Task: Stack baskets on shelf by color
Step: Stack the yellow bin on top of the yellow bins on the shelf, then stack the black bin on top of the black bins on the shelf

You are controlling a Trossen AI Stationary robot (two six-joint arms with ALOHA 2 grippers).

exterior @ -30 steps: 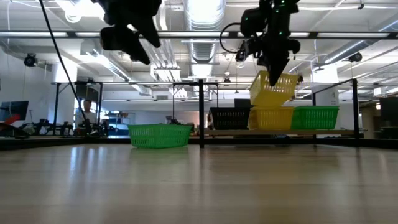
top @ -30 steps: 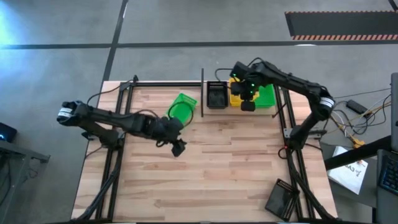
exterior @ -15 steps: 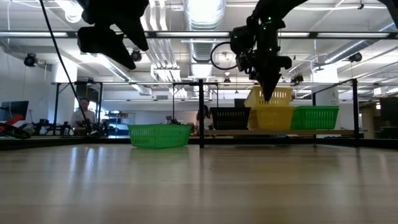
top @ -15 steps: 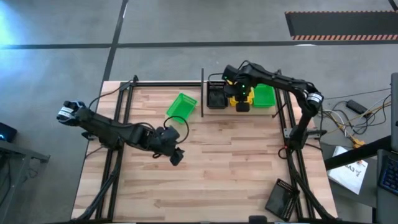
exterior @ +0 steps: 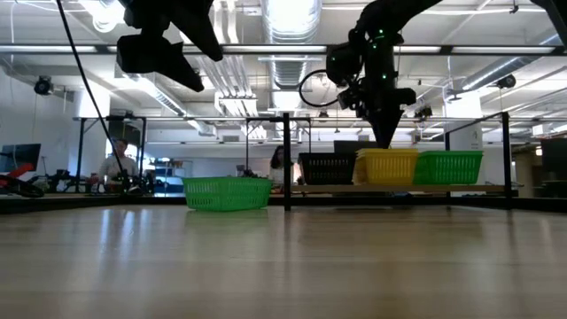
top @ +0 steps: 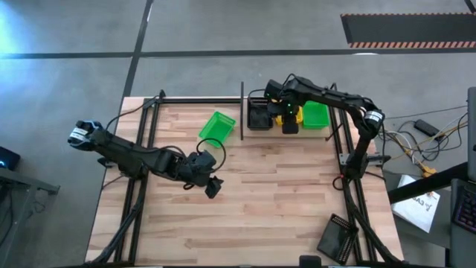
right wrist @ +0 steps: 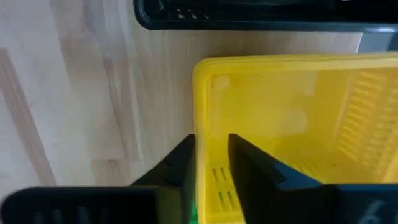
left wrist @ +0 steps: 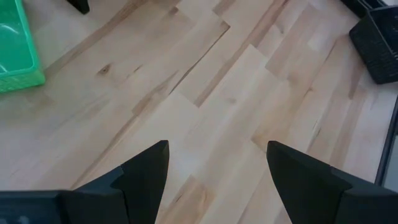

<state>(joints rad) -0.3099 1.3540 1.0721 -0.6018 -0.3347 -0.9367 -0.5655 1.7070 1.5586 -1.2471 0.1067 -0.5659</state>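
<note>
Three baskets stand side by side on the shelf (exterior: 332, 189) at the table's far edge: black (top: 259, 116), yellow (top: 298, 112) and green (top: 317, 115). In the low view the yellow basket (exterior: 390, 166) sits level, nested on another yellow one. My right gripper (top: 288, 121) (right wrist: 211, 138) stands over it, opening around its wall. A second green basket (top: 217, 128) (exterior: 228, 192) rests on its base on the table, left of the shelf post. My left gripper (top: 213, 187) (left wrist: 217, 146) hovers open above the table's middle, well clear of it. My right gripper is opening around the yellow basket's end wall (right wrist: 202, 118), one finger (right wrist: 249, 168) inside the basket and one (right wrist: 180, 165) outside. The fingers come from above, pointing down (exterior: 385, 133). The basket sits level, nested in the yellow one on the shelf.
Another black basket (top: 335, 238) lies at the table's near right corner. A thin black post (exterior: 286, 159) stands at the shelf's left end. Bare wood (top: 268, 193) spreads between the two arms. People show in the room beyond the table.
My right gripper has come down and slightly toward the table's left and has begun to open around the yellow basket. That basket, first tilted above the shelf, now sits level in the yellow one below. My left gripper has moved toward the near edge, away from the green basket.
</note>
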